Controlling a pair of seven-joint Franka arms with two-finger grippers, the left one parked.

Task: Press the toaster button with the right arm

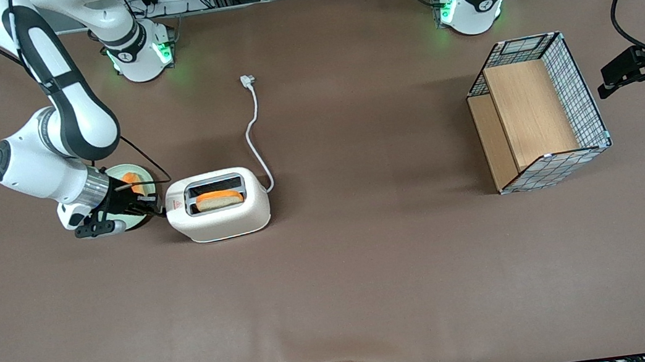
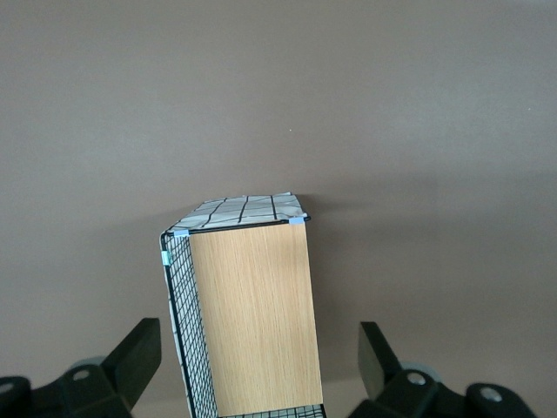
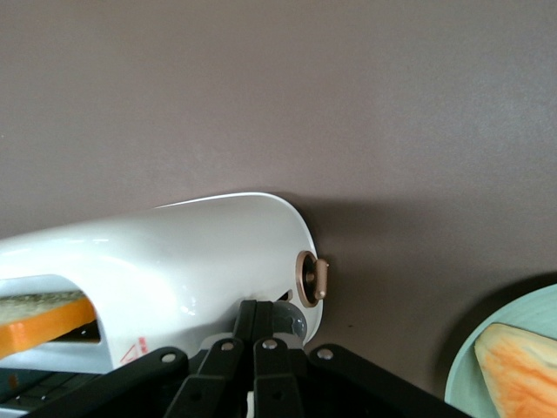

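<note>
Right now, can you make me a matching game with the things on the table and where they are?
Things:
1. bread slice
2. hand
3. plate
4. basket

Places:
A. under the working arm's wrist
B. in a toaster slot
C. toward the parked arm's end of the table
D. at the toaster's narrow end, fingers shut

Pairs: 1-B, 2-D, 3-A, 4-C

Gripper (image 1: 158, 204) squeezed between plate (image 1: 120, 170) and toaster (image 1: 218, 205) (nearer table bare)
</note>
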